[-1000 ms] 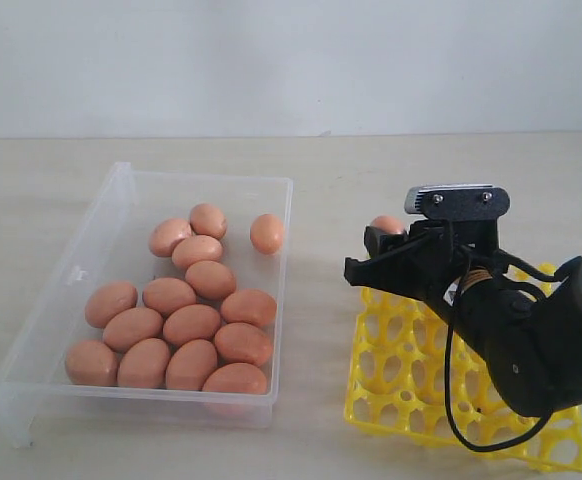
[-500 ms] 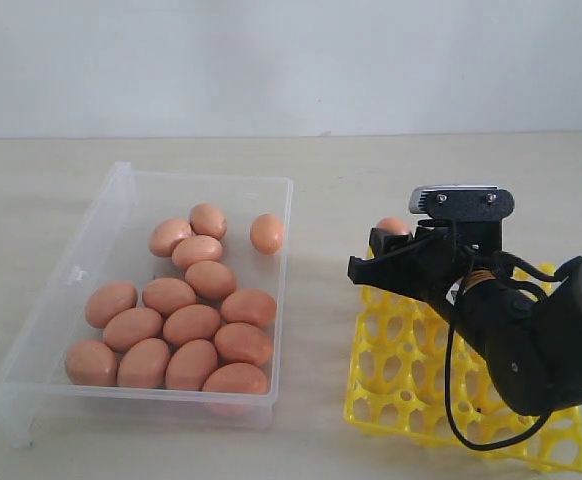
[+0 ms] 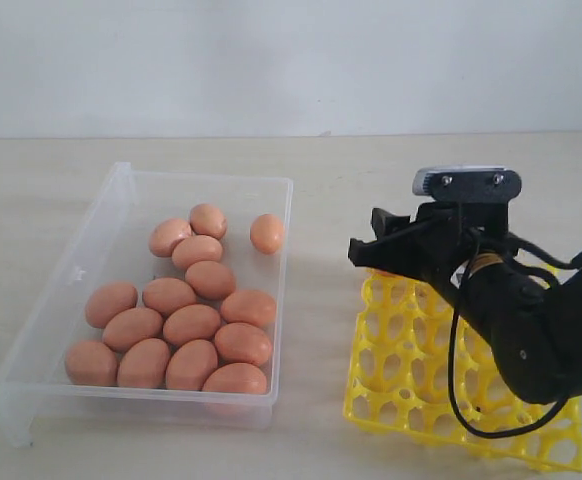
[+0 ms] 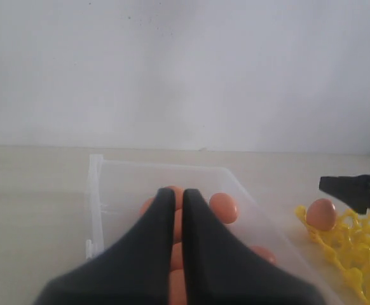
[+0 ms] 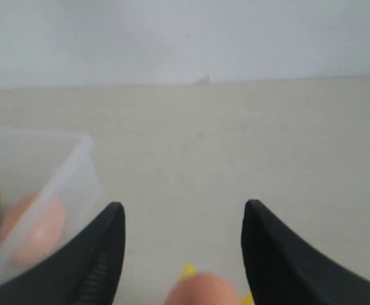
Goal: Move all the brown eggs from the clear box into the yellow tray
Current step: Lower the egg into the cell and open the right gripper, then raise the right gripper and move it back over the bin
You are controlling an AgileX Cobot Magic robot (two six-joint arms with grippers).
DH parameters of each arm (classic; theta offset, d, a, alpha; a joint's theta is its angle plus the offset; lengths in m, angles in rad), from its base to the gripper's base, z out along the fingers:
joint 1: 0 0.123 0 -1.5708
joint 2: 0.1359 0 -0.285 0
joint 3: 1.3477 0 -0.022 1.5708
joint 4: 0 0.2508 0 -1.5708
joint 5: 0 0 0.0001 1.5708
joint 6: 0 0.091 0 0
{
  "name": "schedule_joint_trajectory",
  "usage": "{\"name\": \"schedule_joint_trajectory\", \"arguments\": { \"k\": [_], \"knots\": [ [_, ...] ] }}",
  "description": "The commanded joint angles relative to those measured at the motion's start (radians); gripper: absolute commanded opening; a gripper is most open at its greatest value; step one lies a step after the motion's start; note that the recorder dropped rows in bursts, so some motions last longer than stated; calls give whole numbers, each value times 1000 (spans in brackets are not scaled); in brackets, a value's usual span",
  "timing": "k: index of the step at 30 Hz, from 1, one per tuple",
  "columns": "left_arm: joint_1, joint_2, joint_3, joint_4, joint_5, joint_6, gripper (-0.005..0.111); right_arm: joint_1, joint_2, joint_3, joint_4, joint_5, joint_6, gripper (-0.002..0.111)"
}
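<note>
Right gripper [image 5: 184, 208]: jaws spread wide, nothing clamped. Its wrist view shows an egg [image 5: 202, 291] low between the fingers [image 5: 102, 254], with clear space beside it on at least one side, so no grip.

In the exterior view this gripper hangs over the far left corner of the tray [image 3: 363, 395] and hides that corner's cell. The left wrist view shows the same egg seated at that corner, with a black fingertip just above and beside it, apart from it. The right arm covers much of the tray's right side, so the cells there cannot be checked.

Left gripper [image 4: 178, 194]: fingers drawn together to a thin slit, nothing between them. It is seen only in its own wrist view, raised in front of the box [image 3: 211, 177].

Box: on the left part of the table [image 3: 371, 160]. The tray sits to its right, with a strip of bare table between them.

Fifteen eggs [image 3: 191, 324] lie in the box. Fourteen are packed close, from the near wall past the middle, nearer the right wall than the left. One lies apart by the far end of the right wall.
</note>
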Motion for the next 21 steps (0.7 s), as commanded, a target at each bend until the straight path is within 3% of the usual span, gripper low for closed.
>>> {"name": "schedule_joint_trajectory", "arguments": {
  "k": [1,4,9,12,16,21],
  "knots": [
    [-8,-3,3,-2,-5,-8,4,-6,-140,-5,-85,-8,-62,46],
    [-8,-3,3,-2,-5,-8,4,-2,-231,-67,-216,202,-99,46],
    [-8,-3,3,-2,-3,-8,4,0,-272,-347,-265,891,-81,46],
    [-8,-3,3,-2,-3,-8,4,3,-240,-536,-265,1182,-86,46],
    [-8,-3,3,-2,-3,-8,4,18,-177,-735,-256,1432,-90,46],
    [-8,-3,3,-2,-3,-8,4,60,-58,-940,-216,1621,-120,46]
  ]
}}
